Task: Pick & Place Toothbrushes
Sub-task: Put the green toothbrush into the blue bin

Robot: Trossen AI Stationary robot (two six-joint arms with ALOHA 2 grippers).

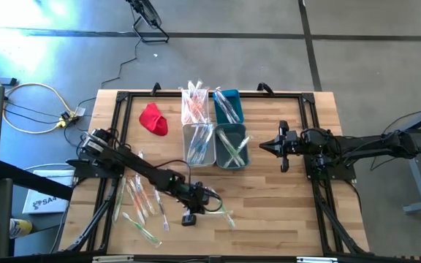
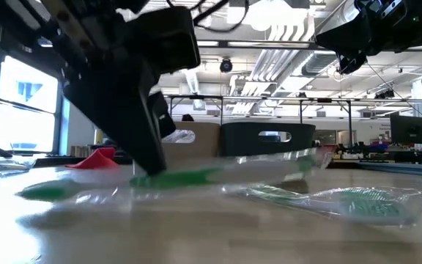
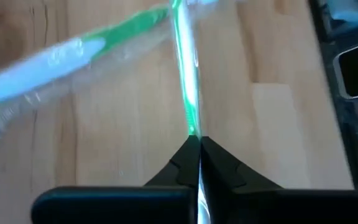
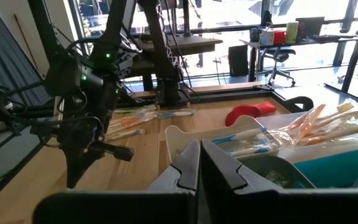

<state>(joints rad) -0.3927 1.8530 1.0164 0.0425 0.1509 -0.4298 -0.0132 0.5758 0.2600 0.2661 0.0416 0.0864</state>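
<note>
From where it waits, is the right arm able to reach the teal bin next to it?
Probably yes. The right gripper, shut and empty, hangs just beside the teal bin, with nothing between them. The left gripper is busy far off, shut on a green toothbrush.

Grey floor (image 1: pixel 357 22), windows (image 2: pixel 20 103), ceiling lights (image 2: pixel 284 15).

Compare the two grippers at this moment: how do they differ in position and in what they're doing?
The left gripper is down at the table's front middle, shut on a green toothbrush. The right gripper hangs beside the teal bin, shut on nothing. The left arm reaches far across the table; the right waits near its side. Both have their fingers together.
</note>
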